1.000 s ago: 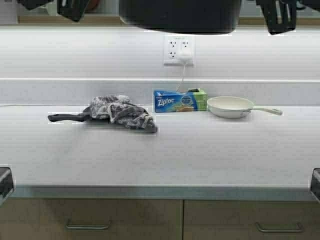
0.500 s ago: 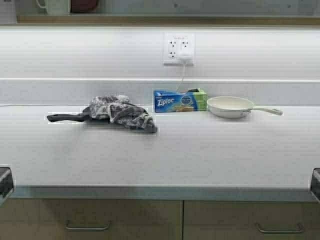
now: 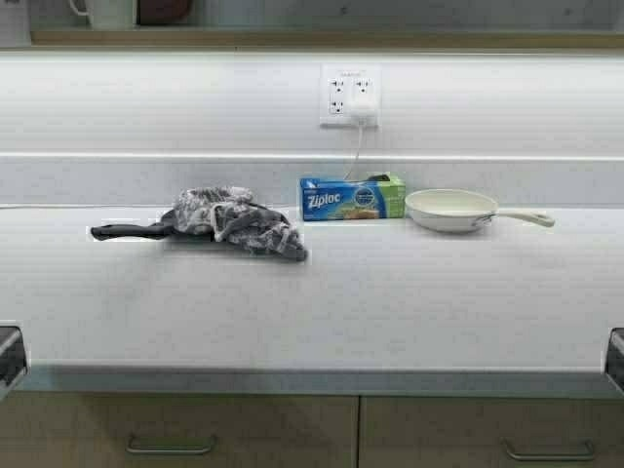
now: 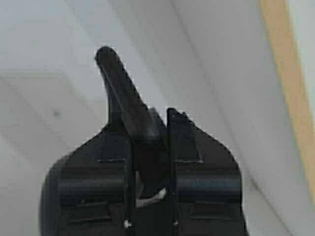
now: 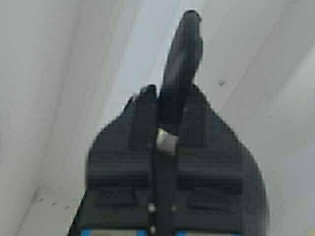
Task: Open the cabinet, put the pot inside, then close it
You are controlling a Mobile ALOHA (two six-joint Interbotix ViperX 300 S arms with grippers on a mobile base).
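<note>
A black side handle of the pot (image 4: 129, 103) is clamped between the fingers of the left gripper (image 4: 149, 129), and what appears to be its other handle is pinched by the right gripper (image 5: 167, 120). White cabinet (image 5: 59, 73) panels surround both grippers, so the pot is presumably held inside, its body unseen.

You can't see the pot's body in any view; only one black handle (image 4: 129, 110) shows in each wrist view. The high view's top edge crops the cabinet (image 3: 322, 37).
</note>
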